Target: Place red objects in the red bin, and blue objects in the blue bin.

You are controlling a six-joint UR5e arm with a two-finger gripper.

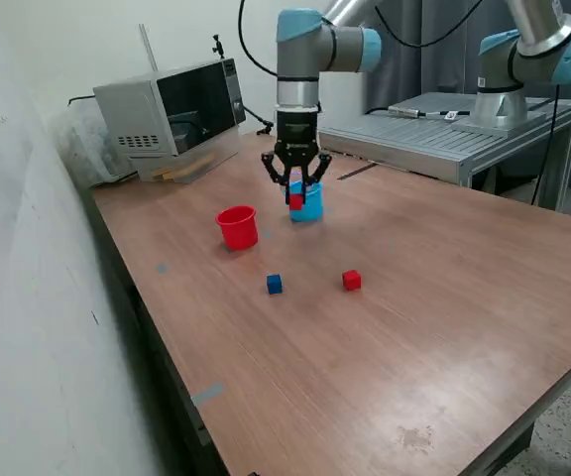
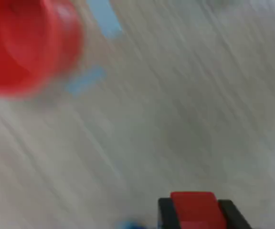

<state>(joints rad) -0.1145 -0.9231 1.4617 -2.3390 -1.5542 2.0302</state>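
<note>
My gripper [image 1: 296, 197] is shut on a red cube [image 1: 295, 201] and holds it above the table in front of the light-blue cup [image 1: 308, 203]. In the blurred wrist view the red cube [image 2: 195, 209] sits between my black fingers [image 2: 165, 213]. The red cup [image 1: 237, 227] stands upright to the exterior view's left of my gripper; it also shows blurred in the wrist view [image 2: 27, 45]. A second red cube [image 1: 351, 281] and a dark-blue cube [image 1: 274, 285] lie on the table nearer the camera. A second dark-blue cube is not in view.
A microwave [image 1: 171, 114] stands at the table's back left corner. A second arm [image 1: 528, 55] stands on a metal bench [image 1: 444, 134] at the back right. Blue tape marks [image 1: 206, 394] lie near the table's left edge.
</note>
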